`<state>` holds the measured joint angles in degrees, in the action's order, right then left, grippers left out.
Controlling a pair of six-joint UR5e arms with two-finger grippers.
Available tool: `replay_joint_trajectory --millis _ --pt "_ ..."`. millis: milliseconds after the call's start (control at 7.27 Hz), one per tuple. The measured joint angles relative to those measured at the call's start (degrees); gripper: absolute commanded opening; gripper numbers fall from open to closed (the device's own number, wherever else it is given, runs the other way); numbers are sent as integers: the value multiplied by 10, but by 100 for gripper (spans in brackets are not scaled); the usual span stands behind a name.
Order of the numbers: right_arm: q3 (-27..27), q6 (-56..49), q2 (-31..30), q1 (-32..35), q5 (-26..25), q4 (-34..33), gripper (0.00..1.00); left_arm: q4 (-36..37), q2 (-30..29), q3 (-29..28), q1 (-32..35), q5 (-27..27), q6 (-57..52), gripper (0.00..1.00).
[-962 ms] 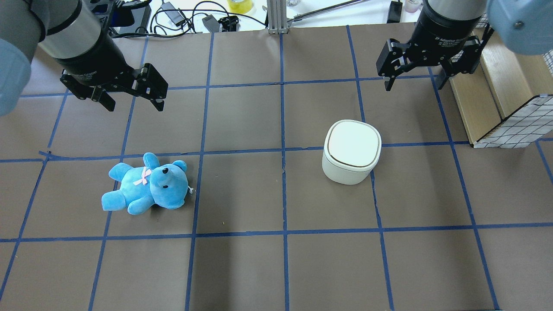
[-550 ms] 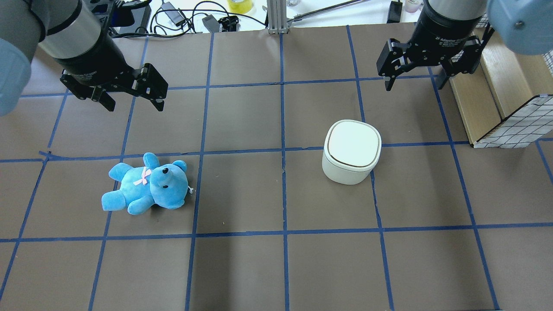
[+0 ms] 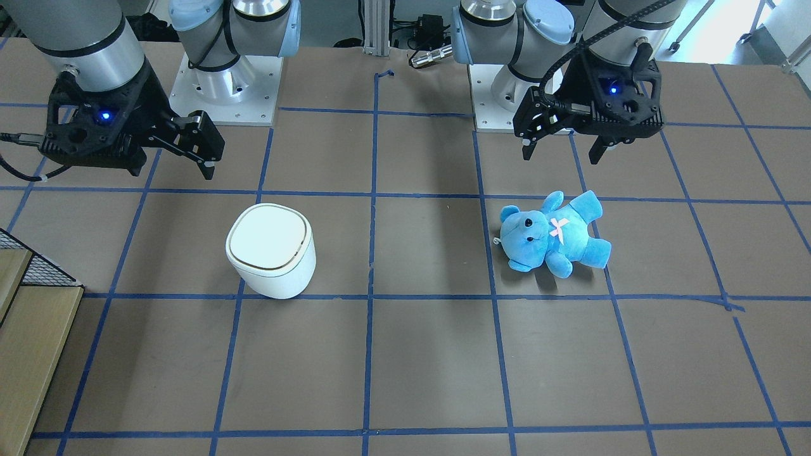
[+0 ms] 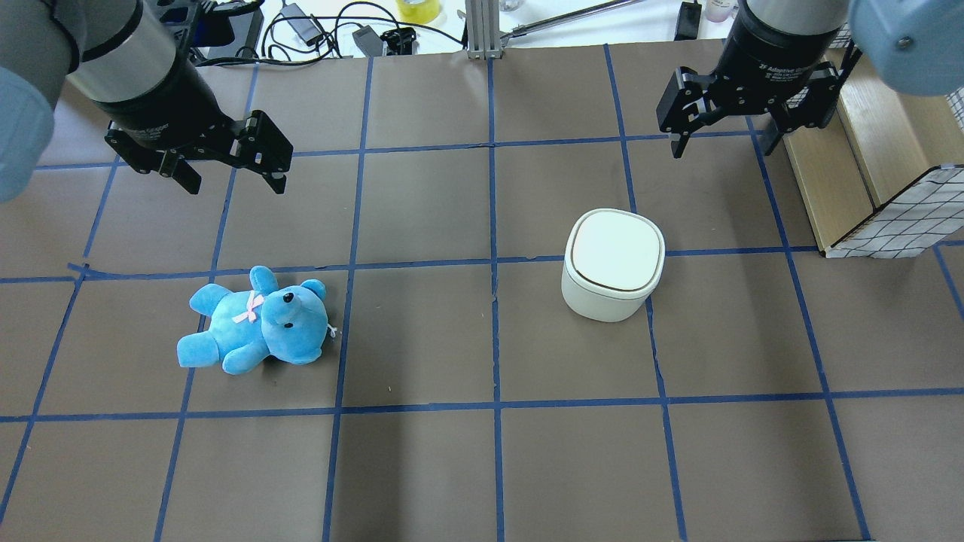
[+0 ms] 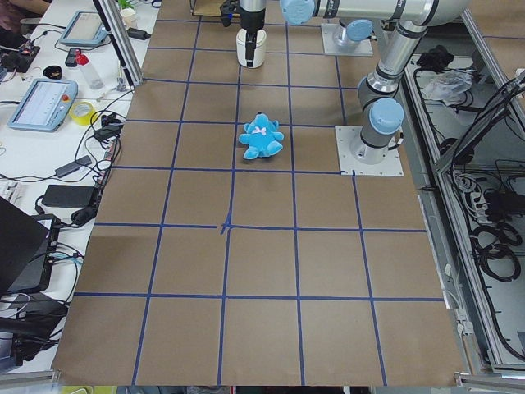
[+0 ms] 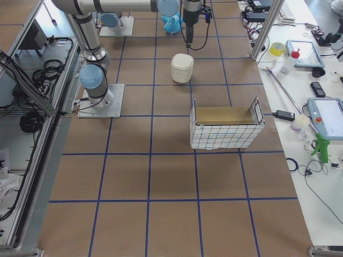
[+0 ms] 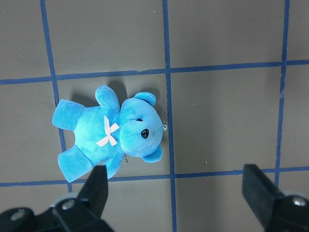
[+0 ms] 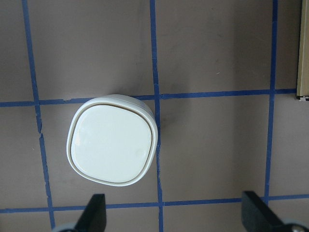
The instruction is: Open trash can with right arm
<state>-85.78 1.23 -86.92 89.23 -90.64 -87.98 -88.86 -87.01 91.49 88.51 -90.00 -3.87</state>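
Observation:
The white trash can [image 4: 614, 260] stands right of the table's middle with its flat lid shut; it also shows in the front view [image 3: 271, 247] and in the right wrist view [image 8: 113, 147]. My right gripper [image 4: 721, 147] hangs open and empty above the table, beyond the can and a little to its right, apart from it; its fingers [image 8: 260, 215] frame the bottom of the wrist view. My left gripper [image 4: 235, 181] is open and empty above the blue teddy bear [image 4: 256, 320], which lies on its back [image 7: 111, 133].
A wooden box with a wire-mesh basket [image 4: 866, 173] stands at the table's right edge, close to my right gripper. Cables and small gear [image 4: 316, 30] lie past the far edge. The brown table top [image 4: 422, 339] carries a blue tape grid.

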Motion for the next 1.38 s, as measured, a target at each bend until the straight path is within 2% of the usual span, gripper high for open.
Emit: replay_joint_trajectory --millis 962,1100,1238,1375 --pt "0 1 1 0 2 0 99 0 0 0 0 0 0 100" --pt "0 3 1 0 3 -2 92 0 0 0 0 0 0 100" --pt "0 5 1 1 3 -4 73 0 0 0 0 0 0 100" --pt "0 8 0 8 3 -5 46 0 0 0 0 0 0 100"
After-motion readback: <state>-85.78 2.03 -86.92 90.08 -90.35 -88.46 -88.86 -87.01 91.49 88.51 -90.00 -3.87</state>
